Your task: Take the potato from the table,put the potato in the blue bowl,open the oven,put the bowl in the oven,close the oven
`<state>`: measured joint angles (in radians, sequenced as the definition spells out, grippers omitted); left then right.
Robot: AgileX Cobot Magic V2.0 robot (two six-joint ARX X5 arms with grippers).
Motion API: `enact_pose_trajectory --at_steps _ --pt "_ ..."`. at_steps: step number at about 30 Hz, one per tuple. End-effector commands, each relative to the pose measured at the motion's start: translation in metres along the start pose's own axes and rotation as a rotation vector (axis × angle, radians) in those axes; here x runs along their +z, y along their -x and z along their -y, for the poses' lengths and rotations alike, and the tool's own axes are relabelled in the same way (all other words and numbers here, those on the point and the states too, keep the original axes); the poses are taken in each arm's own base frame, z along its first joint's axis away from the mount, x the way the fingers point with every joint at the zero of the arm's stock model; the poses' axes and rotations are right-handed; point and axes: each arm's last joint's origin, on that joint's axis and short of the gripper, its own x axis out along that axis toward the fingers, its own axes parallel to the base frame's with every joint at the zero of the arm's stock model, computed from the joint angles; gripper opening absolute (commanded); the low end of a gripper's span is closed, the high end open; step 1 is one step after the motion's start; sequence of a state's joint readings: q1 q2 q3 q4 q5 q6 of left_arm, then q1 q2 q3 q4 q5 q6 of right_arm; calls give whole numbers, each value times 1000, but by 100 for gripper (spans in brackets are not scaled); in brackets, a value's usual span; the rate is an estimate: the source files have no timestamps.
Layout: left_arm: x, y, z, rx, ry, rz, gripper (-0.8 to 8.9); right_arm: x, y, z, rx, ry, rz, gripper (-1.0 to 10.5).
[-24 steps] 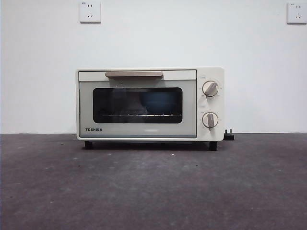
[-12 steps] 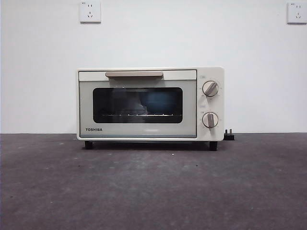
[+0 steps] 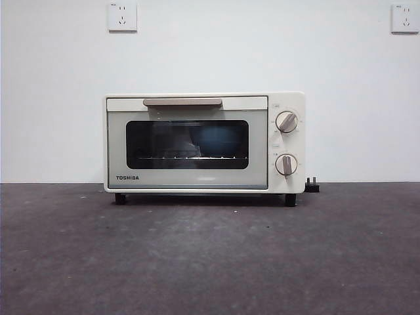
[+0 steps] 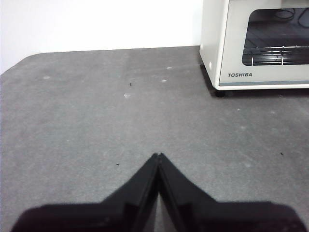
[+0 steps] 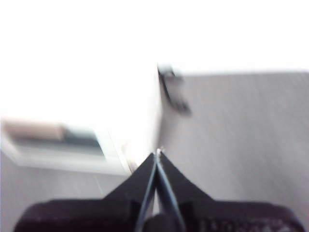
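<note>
The cream-white oven (image 3: 205, 143) stands at the back of the table (image 3: 210, 262) with its glass door shut. Behind the glass, the blue bowl (image 3: 220, 140) sits on the wire rack, right of middle. The potato is hidden. My left gripper (image 4: 159, 155) hangs shut and empty over bare table, in front of and to the left of the oven (image 4: 227, 48). My right gripper (image 5: 157, 153) is also shut and empty, near the oven's right side wall (image 5: 106, 106) in a blurred picture. Neither gripper shows in the front view.
The beige bar handle (image 3: 182, 102) runs along the door's top, and two round knobs (image 3: 286, 121) sit on the right panel. A black plug (image 3: 312, 186) lies behind the oven's right rear corner. Two wall sockets are high on the white wall.
The whole front picture has shifted a hair to the left. The oven door stays shut with the bowl inside.
</note>
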<state>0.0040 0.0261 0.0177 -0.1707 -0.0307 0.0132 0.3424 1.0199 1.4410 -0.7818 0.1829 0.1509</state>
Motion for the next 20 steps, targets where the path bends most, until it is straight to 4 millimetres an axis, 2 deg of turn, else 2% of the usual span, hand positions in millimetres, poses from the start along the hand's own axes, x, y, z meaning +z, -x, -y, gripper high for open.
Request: enact_pose_trajectory --at_steps 1,4,9,12,16,20 --pt "-3 -1 0 -5 10 -3 -4 -26 0 13 47 -33 99 0" --pt "-3 -1 0 -5 10 -5 -4 -76 7 33 -34 -44 206 0" --pt "-3 -1 0 -5 10 -5 -4 -133 9 52 -259 -91 324 0" --pt "-3 -1 0 -5 10 -5 -4 -169 2 59 -372 -104 305 0" --pt "-3 -1 0 -6 10 -6 -4 -212 -9 64 -382 -133 266 0" --pt "-3 -1 0 -5 10 -6 -4 -246 -20 64 -252 -133 292 0"
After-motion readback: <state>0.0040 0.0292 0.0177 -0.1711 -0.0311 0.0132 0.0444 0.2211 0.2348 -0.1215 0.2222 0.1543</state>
